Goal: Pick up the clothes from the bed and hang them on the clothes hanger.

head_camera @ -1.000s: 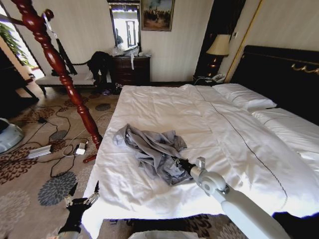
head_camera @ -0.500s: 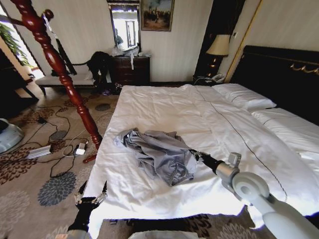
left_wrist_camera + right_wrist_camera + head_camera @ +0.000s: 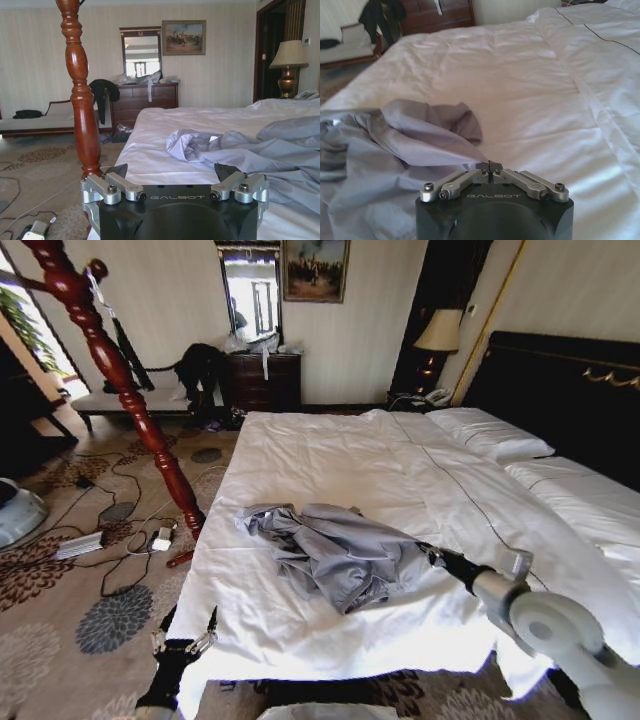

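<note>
The light grey-blue shirt (image 3: 335, 552) lies crumpled on the near left part of the white bed (image 3: 330, 445). My right gripper (image 3: 432, 553) is at the shirt's right edge, low over the sheet. In the right wrist view its fingers (image 3: 489, 165) are shut and pinch a fold of the shirt (image 3: 415, 145). My left gripper (image 3: 185, 637) is above the bed's near left corner. In the left wrist view it stands open (image 3: 171, 172) with nothing between its fingers, the shirt (image 3: 240, 147) lying beyond it. A black clothes hanger (image 3: 127, 348) hangs by its silver hook from the red wooden post.
The red turned post (image 3: 135, 405) rises from the carpet left of the bed. Cables and a power strip (image 3: 80, 543) lie on the floor there. A dresser (image 3: 262, 380) with a black garment heap (image 3: 200, 365) stands at the back wall. Pillows (image 3: 490, 432) and a black headboard (image 3: 560, 390) are on the right.
My right gripper has moved to the right across the bed, dragging the shirt's edge with it, so the shirt is stretched out wider. My left gripper has shifted slightly right.
</note>
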Tool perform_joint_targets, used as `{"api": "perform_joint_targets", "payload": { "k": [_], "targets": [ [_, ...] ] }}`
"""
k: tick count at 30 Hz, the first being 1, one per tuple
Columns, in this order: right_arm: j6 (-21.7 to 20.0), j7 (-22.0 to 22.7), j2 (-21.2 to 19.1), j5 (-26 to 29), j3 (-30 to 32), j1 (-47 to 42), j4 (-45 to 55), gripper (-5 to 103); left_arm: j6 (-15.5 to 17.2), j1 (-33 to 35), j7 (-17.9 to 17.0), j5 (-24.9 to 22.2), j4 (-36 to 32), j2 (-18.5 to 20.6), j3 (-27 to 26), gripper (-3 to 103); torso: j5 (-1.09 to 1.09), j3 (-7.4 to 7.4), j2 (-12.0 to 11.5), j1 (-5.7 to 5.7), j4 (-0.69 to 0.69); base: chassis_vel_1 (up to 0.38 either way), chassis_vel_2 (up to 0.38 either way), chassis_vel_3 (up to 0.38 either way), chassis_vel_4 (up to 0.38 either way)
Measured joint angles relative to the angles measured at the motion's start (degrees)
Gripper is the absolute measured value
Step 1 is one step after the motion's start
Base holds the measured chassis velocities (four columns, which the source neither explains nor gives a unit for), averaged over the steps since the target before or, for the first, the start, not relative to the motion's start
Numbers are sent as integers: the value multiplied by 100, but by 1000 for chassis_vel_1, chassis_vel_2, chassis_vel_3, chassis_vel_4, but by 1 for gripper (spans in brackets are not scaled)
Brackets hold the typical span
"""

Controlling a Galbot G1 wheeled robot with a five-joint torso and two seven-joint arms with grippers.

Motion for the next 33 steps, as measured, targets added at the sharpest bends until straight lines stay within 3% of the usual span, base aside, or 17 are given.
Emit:
{"api": "perform_joint_targets", "payload": {
  "k": [3, 6, 8, 12, 14, 15, 18, 22, 28, 31, 33],
  "targets": [
    [-32, -76, 356, -596, 182, -537, 113, 0, 9, -42, -14, 0, 1, 7, 52, 99, 1, 0, 0, 0, 1, 0, 0, 0, 0],
    [-16, -80, 524, -801, 245, -807, 217, 0, 16, -65, -22, -7, 3, 16, 63, 99, 3, 0, 0, 0, 0, 0, 0, 0, 0],
    [173, -255, 801, -1647, 364, -1419, 408, 0, 27, -110, -39, -31, 58, 56, 80, 99, -2, 0, 0, -1, -2, 0, 0, 0, 0],
    [346, -364, 1037, -2305, 387, -1692, 452, 0, 33, -149, -61, -36, 102, 134, 137, 99, 0, 0, 0, 0, 1, 0, 0, 0, 0],
    [700, -487, 1277, -2827, 332, -1701, 325, 0, 35, -170, -98, -36, 102, 177, 196, 99, 0, 1, 0, 0, 2, 0, 0, 0, 0],
    [700, -487, 1277, -2827, 332, -1701, 325, 0, 35, -170, -98, -36, 102, 177, 196, 99, 0, 1, 0, 0, 2, 0, 0, 0, 0],
    [1555, -703, 1648, -3685, 192, -1721, 82, 0, 35, -157, -119, -48, 113, 196, 210, 99, 2, 0, 0, 0, 1, 0, 0, 0, 0],
    [1781, -768, 1969, -3933, 4, -1894, 25, 0, 15, -110, -117, -61, 169, 240, 192, 99, 0, 0, 0, 0, 0, 0, 0, 0, 0],
    [1786, -763, 2149, -3983, -292, -1856, -4, -3, 25, -112, -118, -64, 163, 263, 196, 99, 0, 0, 0, 0, 0, 0, 0, 0, 0],
    [1817, -781, 2098, -3988, -463, -1762, 67, 7, 55, -139, -130, -60, 128, 275, 208, 99, 1, 1, 0, 0, 0, 0, 0, 0, 0],
    [2189, -997, 2037, -3985, -567, -1745, 300, 17, 68, -143, -139, -59, 117, 273, 208, 99, 2, 1, 0, 0, 1, 0, 0, 0, 0]
  ]
}}
